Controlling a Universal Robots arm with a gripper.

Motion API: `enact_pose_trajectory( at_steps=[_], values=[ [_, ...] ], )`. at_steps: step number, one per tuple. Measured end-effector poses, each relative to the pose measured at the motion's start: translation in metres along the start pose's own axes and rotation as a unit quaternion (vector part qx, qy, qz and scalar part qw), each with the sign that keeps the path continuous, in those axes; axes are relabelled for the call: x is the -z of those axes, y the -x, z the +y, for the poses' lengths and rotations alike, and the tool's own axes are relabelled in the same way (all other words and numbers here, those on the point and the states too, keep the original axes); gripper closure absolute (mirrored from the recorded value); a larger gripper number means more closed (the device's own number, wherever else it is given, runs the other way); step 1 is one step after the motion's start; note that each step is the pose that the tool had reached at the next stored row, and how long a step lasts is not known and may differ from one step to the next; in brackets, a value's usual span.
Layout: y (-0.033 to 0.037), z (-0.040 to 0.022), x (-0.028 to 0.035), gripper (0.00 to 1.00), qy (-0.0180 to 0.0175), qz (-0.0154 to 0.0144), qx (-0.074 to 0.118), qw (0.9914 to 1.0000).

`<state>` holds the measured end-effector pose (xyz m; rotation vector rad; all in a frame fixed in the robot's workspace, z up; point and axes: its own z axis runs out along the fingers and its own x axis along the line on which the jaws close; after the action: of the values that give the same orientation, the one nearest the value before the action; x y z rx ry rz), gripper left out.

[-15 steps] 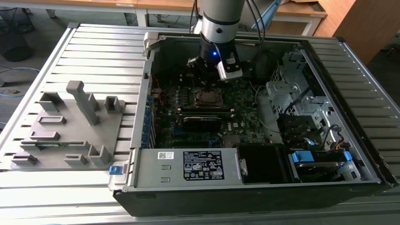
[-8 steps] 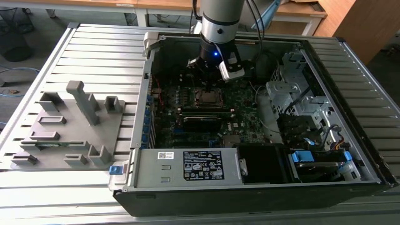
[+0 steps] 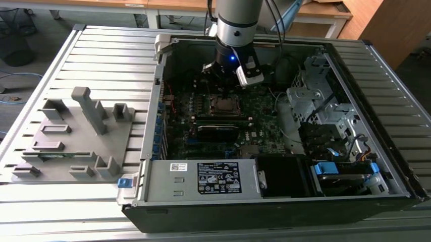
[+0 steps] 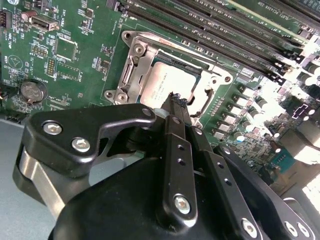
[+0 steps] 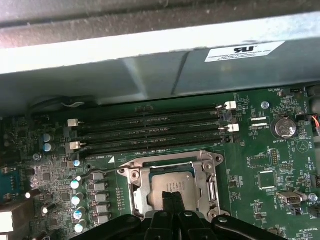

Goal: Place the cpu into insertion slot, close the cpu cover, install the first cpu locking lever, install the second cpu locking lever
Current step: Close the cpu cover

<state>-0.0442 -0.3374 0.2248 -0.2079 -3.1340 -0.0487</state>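
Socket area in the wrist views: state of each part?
cpu: seated in the insertion slot.
cpu cover: down flat around the cpu.
gripper: shut, tips just over the cpu's edge.
computer case: open, board exposed.

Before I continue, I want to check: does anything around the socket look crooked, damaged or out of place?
Nothing stands out. The cpu lies square in the insertion slot, the cpu cover frames it evenly, and the shut end effector hangs over the cpu's edge.
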Motion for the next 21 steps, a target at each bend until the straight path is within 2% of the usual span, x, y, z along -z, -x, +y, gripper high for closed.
enact_pose_trajectory(
  at_steps=[2,8,18,19,21],
  values=[
    [0.0,0.0,0.0024,0.89,-0.0001,0.0,-0.001,1.0],
    [-0.0001,0.0001,0.0039,0.89,-0.0001,0.0,-0.001,1.0],
    [0.0,0.0001,0.0043,0.89,0.0,-0.0003,-0.001,1.0],
    [-0.0001,0.0001,0.0043,0.89,0.0001,-0.0009,-0.001,1.0],
    [-0.0003,0.0,0.0041,0.89,0.0006,-0.0052,-0.001,0.99999]
  ],
)
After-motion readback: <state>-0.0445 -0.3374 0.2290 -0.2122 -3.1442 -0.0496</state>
